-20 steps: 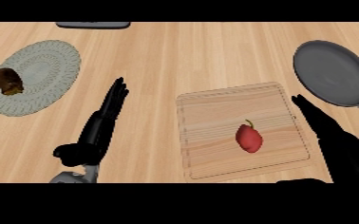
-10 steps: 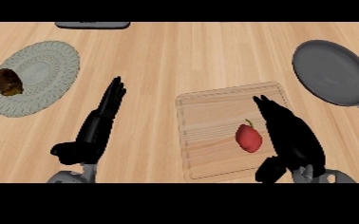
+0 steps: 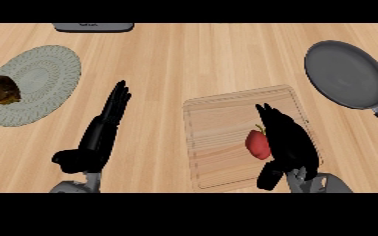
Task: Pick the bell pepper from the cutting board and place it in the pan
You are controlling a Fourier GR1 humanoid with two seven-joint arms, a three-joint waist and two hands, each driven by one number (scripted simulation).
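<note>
Pale wooden table filling the view, grain running top to bottom. Light wooden cutting board lying right of centre, near the lower edge, a groove around its rim. Round woven plate at the far left, with a dark brown lump on its left side, cut by the edge. Grey pan at the upper right, close to the board's top corner, partly out of view. Dark grey flat thing at the top edge, only its lower part visible. Left hand resting on the bare table left of the board, released, straight and pointing up the view, thumb out to the left. Right hand over the board's right part, relaxed and spread, not closed on anything, just beside the pepper. Red bell pepper on the board, right of its middle, green stem up, right side hidden by the right hand.
</note>
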